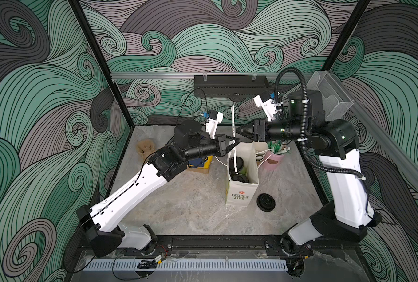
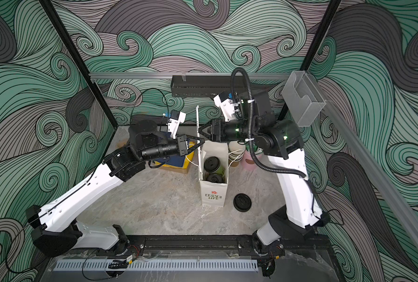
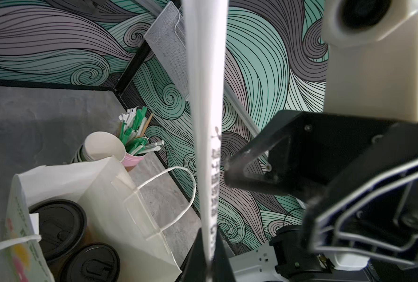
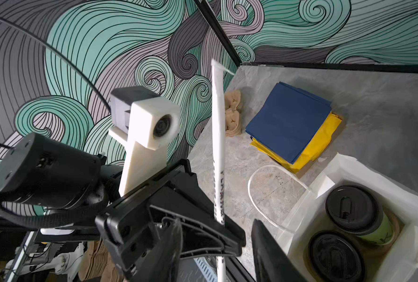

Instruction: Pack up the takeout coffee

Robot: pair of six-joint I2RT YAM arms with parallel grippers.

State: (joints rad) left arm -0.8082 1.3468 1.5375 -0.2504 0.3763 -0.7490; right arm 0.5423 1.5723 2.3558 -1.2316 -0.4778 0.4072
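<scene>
The takeout coffee, two black-lidded cups [image 1: 236,163] [image 1: 239,178], stands inside an open white paper bag [image 1: 242,195], as both top views show [image 2: 212,163] [image 2: 214,178]. Both wrist views look down on their lids [image 3: 59,224] [image 4: 349,207]. Just above the bag's far left corner, my left gripper [image 1: 237,141] [image 3: 209,241] is shut on the middle of an upright paper-wrapped straw [image 1: 233,122] [image 3: 206,97]. My right gripper [image 1: 239,130] [image 4: 215,234] faces it from the right. Its jaws are open, just short of the straw [image 4: 217,122].
A loose black lid [image 1: 266,201] lies right of the bag. Behind the bag are stacked lidless cups [image 1: 260,151] and a pink cup of straws [image 1: 275,158]. Blue and yellow napkins [image 4: 288,122] and brown sleeves [image 4: 233,114] lie at the back left. One bag handle [image 3: 173,195] hangs outward.
</scene>
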